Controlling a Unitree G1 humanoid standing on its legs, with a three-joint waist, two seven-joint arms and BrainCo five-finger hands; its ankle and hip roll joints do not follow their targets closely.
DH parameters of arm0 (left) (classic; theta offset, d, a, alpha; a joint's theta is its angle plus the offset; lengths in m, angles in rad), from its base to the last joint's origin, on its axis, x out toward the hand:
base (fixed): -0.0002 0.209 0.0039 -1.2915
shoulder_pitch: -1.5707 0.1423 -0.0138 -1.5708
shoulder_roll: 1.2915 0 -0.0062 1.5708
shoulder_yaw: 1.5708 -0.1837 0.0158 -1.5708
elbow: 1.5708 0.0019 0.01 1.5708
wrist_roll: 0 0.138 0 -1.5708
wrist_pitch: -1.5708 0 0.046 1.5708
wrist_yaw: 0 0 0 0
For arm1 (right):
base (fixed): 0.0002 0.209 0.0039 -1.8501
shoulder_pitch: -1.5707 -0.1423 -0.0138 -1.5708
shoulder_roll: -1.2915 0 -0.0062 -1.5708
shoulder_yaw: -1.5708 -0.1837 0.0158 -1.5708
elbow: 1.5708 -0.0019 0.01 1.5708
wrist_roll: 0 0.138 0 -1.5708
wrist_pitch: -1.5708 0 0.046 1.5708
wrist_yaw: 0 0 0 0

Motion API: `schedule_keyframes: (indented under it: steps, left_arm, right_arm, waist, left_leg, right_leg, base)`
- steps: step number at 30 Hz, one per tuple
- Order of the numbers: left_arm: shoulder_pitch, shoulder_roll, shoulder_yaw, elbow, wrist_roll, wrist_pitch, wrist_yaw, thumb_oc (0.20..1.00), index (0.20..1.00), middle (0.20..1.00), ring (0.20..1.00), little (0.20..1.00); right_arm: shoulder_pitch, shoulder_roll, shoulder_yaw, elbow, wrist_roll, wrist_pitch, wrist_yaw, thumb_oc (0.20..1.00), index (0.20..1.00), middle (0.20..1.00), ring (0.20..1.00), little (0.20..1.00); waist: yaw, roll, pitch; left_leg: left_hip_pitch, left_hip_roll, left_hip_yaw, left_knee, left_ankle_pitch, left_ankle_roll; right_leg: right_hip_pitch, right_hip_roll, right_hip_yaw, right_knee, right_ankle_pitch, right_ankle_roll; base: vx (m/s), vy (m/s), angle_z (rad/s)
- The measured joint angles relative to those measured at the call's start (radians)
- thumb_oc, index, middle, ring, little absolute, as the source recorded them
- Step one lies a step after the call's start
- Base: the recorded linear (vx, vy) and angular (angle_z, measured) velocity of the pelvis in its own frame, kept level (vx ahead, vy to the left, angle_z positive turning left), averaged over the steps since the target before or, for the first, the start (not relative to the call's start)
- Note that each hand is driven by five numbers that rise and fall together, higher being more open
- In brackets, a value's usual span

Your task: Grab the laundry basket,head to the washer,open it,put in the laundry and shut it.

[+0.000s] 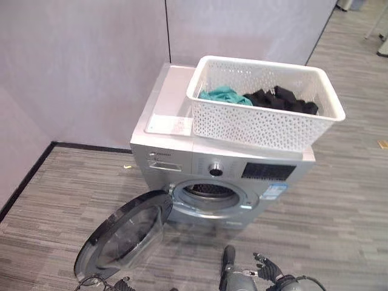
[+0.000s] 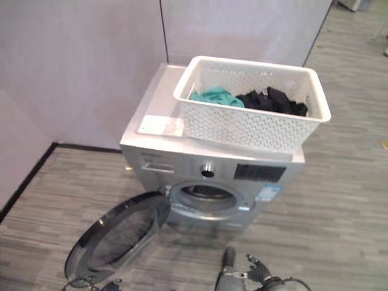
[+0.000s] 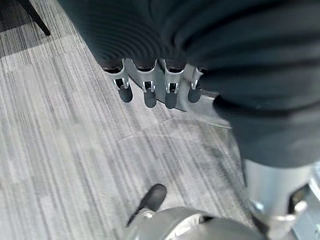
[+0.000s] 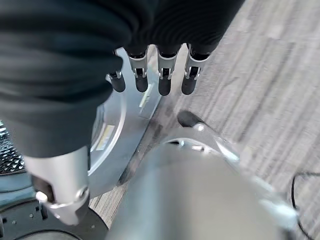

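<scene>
R hand point(image 1: 267, 267) low at bottom of head views, fingers relaxed and spread, empty; wrist view: fingers point(image 4: 162, 75) straight, hanging over the floor by the door rim, nothing grasped. L hand point(image 3: 160, 87) fingers straight, released, over grey plank floor point(image 3: 60, 150); holds nothing.

Washer point(image 1: 221, 176): silver front-loader, against grey partition wall point(image 1: 79, 66). Round door point(image 1: 124, 233) swung open to robot's left, hinged at left of the opening, dark glass. Drum opening point(image 1: 209, 193) uncovered, inside dark; contents can't tell. Front panel: knob point(image 1: 215, 169), dark display point(image 1: 268, 171), sticker label point(image 1: 274, 191) w/ blue print, too small to read. Small badge upper L of panel, unreadable.

Laundry basket point(image 1: 260, 124): white perforated plastic, sits on washer top, toward its right side, overhanging right edge slightly. Inside: teal cloth point(image 1: 223, 94) at left, black clothes point(image 1: 282, 100) at right, touching each other.
</scene>
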Motion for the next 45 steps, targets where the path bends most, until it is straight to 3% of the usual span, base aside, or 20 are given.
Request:
schedule_keyframes:
  steps: [4, 5, 11, 13, 15, 18, 21, 22, 24, 26, 28, 29, 31, 33, 34, 39, 41, 44, 45]
  left_arm:
    - [-0.010, 0.002, -0.001, 0.000, 0.001, 0.000, -0.002, 1.000, 1.000, 1.000, 1.000, 1.000]
    - [-0.023, 0.001, -0.002, -0.001, 0.000, -0.001, -0.001, 1.000, 1.000, 1.000, 1.000, 1.000]
    - [-0.086, -0.007, -0.014, -0.030, -0.002, -0.013, 0.006, 1.000, 1.000, 1.000, 1.000, 1.000]
    - [-0.068, -0.003, -0.026, -0.095, -0.002, -0.016, 0.009, 1.000, 1.000, 1.000, 1.000, 1.000]
    - [-0.061, -0.006, -0.033, -0.093, -0.001, -0.019, 0.012, 1.000, 1.000, 1.000, 1.000, 1.000]
    - [-0.040, -0.005, -0.030, -0.069, 0.000, -0.019, 0.011, 1.000, 1.000, 1.000, 1.000, 1.000]
    - [-0.008, -0.005, -0.017, -0.040, 0.007, -0.019, 0.003, 1.000, 1.000, 1.000, 1.000, 1.000]
    - [0.023, -0.002, 0.002, -0.038, 0.029, -0.019, -0.004, 1.000, 1.000, 1.000, 1.000, 1.000]
    - [0.048, 0.000, 0.020, -0.038, 0.032, -0.020, -0.010, 1.000, 1.000, 1.000, 1.000, 1.000]
    - [0.078, 0.015, 0.045, -0.035, 0.042, -0.020, -0.034, 1.000, 1.000, 1.000, 1.000, 1.000]
    - [0.082, 0.011, 0.066, -0.032, 0.043, -0.027, -0.045, 1.000, 1.000, 1.000, 1.000, 1.000]
    - [0.089, 0.018, 0.074, -0.026, 0.043, -0.027, -0.053, 1.000, 1.000, 1.000, 1.000, 1.000]
    - [0.086, 0.013, 0.077, -0.010, 0.050, -0.027, -0.064, 1.000, 1.000, 1.000, 1.000, 1.000]
    - [0.084, 0.011, 0.068, 0.003, 0.051, -0.024, -0.066, 1.000, 1.000, 1.000, 1.000, 1.000]
    - [0.082, 0.009, 0.063, 0.001, 0.061, -0.027, -0.070, 1.000, 1.000, 1.000, 1.000, 1.000]
    - [0.076, -0.003, 0.031, -0.003, 0.062, -0.021, -0.066, 1.000, 1.000, 1.000, 1.000, 1.000]
    - [0.053, -0.003, -0.005, -0.006, 0.061, -0.021, -0.064, 1.000, 1.000, 1.000, 1.000, 1.000]
    - [0.037, 0.007, -0.013, -0.002, 0.058, -0.022, -0.062, 1.000, 1.000, 1.000, 1.000, 1.000]
    - [0.025, 0.016, -0.021, -0.006, 0.057, -0.024, -0.062, 1.000, 1.000, 1.000, 1.000, 1.000]
  right_arm:
    - [-0.041, -0.058, 0.000, -0.015, -0.020, 0.000, 0.000, 1.000, 1.000, 1.000, 1.000, 1.000]
    - [-0.055, -0.092, 0.000, -0.041, -0.022, -0.003, -0.001, 1.000, 1.000, 1.000, 1.000, 1.000]
    - [-0.068, -0.150, -0.009, -0.077, -0.038, -0.002, -0.003, 1.000, 1.000, 1.000, 1.000, 1.000]
    - [0.014, -0.201, -0.065, -0.295, -0.037, -0.009, -0.003, 1.000, 1.000, 1.000, 1.000, 1.000]
    - [0.048, -0.211, -0.132, -0.418, -0.036, -0.022, 0.000, 1.000, 1.000, 1.000, 1.000, 1.000]
    - [0.083, -0.238, -0.168, -0.477, -0.036, -0.042, 0.004, 1.000, 1.000, 1.000, 1.000, 1.000]
    - [0.208, -0.371, -0.248, -0.599, -0.048, -0.047, 0.031, 1.000, 1.000, 1.000, 1.000, 1.000]
    - [0.287, -0.443, -0.349, -0.632, -0.079, -0.051, 0.044, 1.000, 1.000, 1.000, 1.000, 1.000]
    - [0.352, -0.512, -0.465, -0.641, -0.087, -0.053, 0.047, 1.000, 1.000, 1.000, 1.000, 1.000]
    - [0.341, -0.552, -0.570, -0.604, -0.088, -0.051, 0.045, 1.000, 1.000, 1.000, 1.000, 1.000]
    - [0.379, -0.625, -0.635, -0.627, -0.102, -0.081, 0.057, 1.000, 1.000, 1.000, 1.000, 1.000]
    - [0.347, -0.667, -0.706, -0.605, -0.117, -0.087, 0.037, 1.000, 1.000, 1.000, 1.000, 1.000]
    - [0.338, -0.728, -0.789, -0.605, -0.135, -0.095, 0.010, 1.000, 1.000, 1.000, 1.000, 1.000]
    - [0.199, -0.754, -0.804, -0.530, -0.134, -0.099, -0.055, 1.000, 1.000, 1.000, 1.000, 1.000]
    - [0.151, -0.821, -0.824, -0.517, -0.134, -0.106, -0.098, 1.000, 1.000, 1.000, 1.000, 1.000]
    - [-0.088, -1.012, -0.741, -0.597, -0.105, -0.158, -0.109, 1.000, 1.000, 1.000, 1.000, 1.000]
    - [-0.231, -1.157, -0.580, -0.584, -0.097, -0.165, -0.098, 1.000, 1.000, 1.000, 1.000, 1.000]
    - [-0.547, -1.177, -0.284, -0.560, -0.075, -0.177, -0.069, 1.000, 1.000, 1.000, 1.000, 1.000]
    - [-0.706, -1.172, -0.109, -0.545, -0.075, -0.177, -0.056, 1.000, 1.000, 1.000, 1.000, 1.000]
  waist:
    - [0.005, 0.024, -0.013]
    - [0.005, 0.022, -0.011]
    - [0.001, 0.033, -0.003]
    - [-0.002, 0.049, 0.005]
    - [-0.008, 0.042, 0.004]
    - [-0.022, 0.025, -0.009]
    - [-0.025, 0.018, -0.028]
    - [-0.028, 0.016, -0.043]
    - [-0.036, 0.018, -0.062]
    - [-0.065, -0.005, -0.088]
    - [-0.063, 0.008, -0.097]
    - [-0.078, -0.004, -0.115]
    - [-0.084, 0.004, -0.130]
    - [-0.088, -0.002, -0.136]
    - [-0.084, 0.000, -0.140]
    - [-0.043, -0.014, -0.153]
    - [-0.011, -0.028, -0.158]
    - [0.033, -0.067, -0.163]
    - [0.043, -0.079, -0.162]
  left_leg:
    - [-0.018, 0.071, -0.001, 0.026, 0.014, -0.026]
    - [-0.040, 0.095, -0.002, 0.040, 0.019, -0.034]
    - [-0.074, 0.132, -0.003, 0.016, 0.033, -0.060]
    - [-0.075, 0.129, -0.004, -0.021, 0.027, -0.083]
    - [-0.075, 0.119, -0.003, -0.037, 0.034, -0.086]
    - [-0.074, 0.113, -0.004, -0.038, 0.033, -0.084]
    - [-0.068, 0.095, -0.010, -0.058, 0.040, -0.074]
    - [-0.057, 0.088, -0.007, -0.073, 0.047, -0.071]
    - [-0.052, 0.082, -0.003, -0.079, 0.048, -0.069]
    - [-0.046, 0.068, -0.001, -0.086, 0.054, -0.066]
    - [-0.040, 0.066, 0.012, -0.093, 0.050, -0.056]
    - [-0.036, 0.057, 0.016, -0.101, 0.051, -0.052]
    - [-0.040, 0.050, 0.026, -0.100, 0.046, -0.044]
    - [-0.035, 0.045, 0.028, -0.100, 0.045, -0.042]
    - [-0.039, 0.044, 0.025, -0.100, 0.046, -0.040]
    - [-0.057, 0.048, 0.000, -0.104, 0.057, -0.043]
    - [-0.070, 0.050, -0.004, -0.101, 0.065, -0.052]
    - [-0.075, 0.051, -0.023, -0.112, 0.081, -0.053]
    - [-0.075, 0.053, -0.023, -0.111, 0.085, -0.054]
  right_leg:
    - [0.020, 0.088, -0.026, -0.059, -0.007, -0.048]
    - [0.015, 0.112, -0.029, -0.069, -0.010, -0.076]
    - [-0.018, 0.146, -0.054, -0.072, -0.024, -0.091]
    - [-0.040, 0.148, -0.054, -0.068, -0.019, -0.087]
    - [-0.048, 0.137, -0.052, -0.065, -0.013, -0.077]
    - [-0.047, 0.129, -0.051, -0.062, -0.011, -0.074]
    - [-0.048, 0.116, -0.051, -0.064, -0.007, -0.067]
    - [-0.046, 0.114, -0.048, -0.068, -0.002, -0.061]
    - [-0.042, 0.109, -0.045, -0.074, 0.002, -0.054]
    - [-0.044, 0.109, -0.037, -0.076, 0.008, -0.048]
    - [-0.044, 0.098, -0.022, -0.080, 0.016, -0.037]
    - [-0.042, 0.094, -0.019, -0.092, 0.024, -0.025]
    - [-0.045, 0.091, 0.000, -0.102, 0.033, -0.011]
    - [-0.035, 0.089, 0.000, -0.116, 0.041, 0.001]
    - [-0.030, 0.088, 0.000, -0.134, 0.049, 0.013]
    - [-0.028, 0.086, -0.028, -0.152, 0.053, 0.020]
    - [-0.028, 0.087, -0.034, -0.165, 0.058, 0.023]
    - [-0.024, 0.088, -0.053, -0.179, 0.063, 0.024]
    - [-0.021, 0.089, -0.056, -0.184, 0.066, 0.026]
  base:
    - [0.03, -0.127, -0.11]
    - [0.00, -0.101, -0.11]
    - [0.03, -0.025, 0.05]
    - [0.06, 0.025, -0.01]
    - [0.07, 0.024, -0.02]
    - [0.09, 0.042, 0.03]
    - [0.09, 0.061, 0.04]
    - [0.07, 0.065, -0.04]
    - [0.06, 0.056, -0.02]
    - [0.09, 0.074, -0.11]
    - [0.06, 0.033, -0.20]
    - [0.07, 0.031, -0.14]
    - [0.03, 0.015, -0.12]
    - [0.03, 0.006, -0.03]
    - [0.03, -0.008, 0.04]
    - [0.00, -0.023, 0.11]
    - [0.00, -0.022, 0.19]
    - [-0.01, -0.037, 0.16]
    - [0.00, -0.043, 0.22]
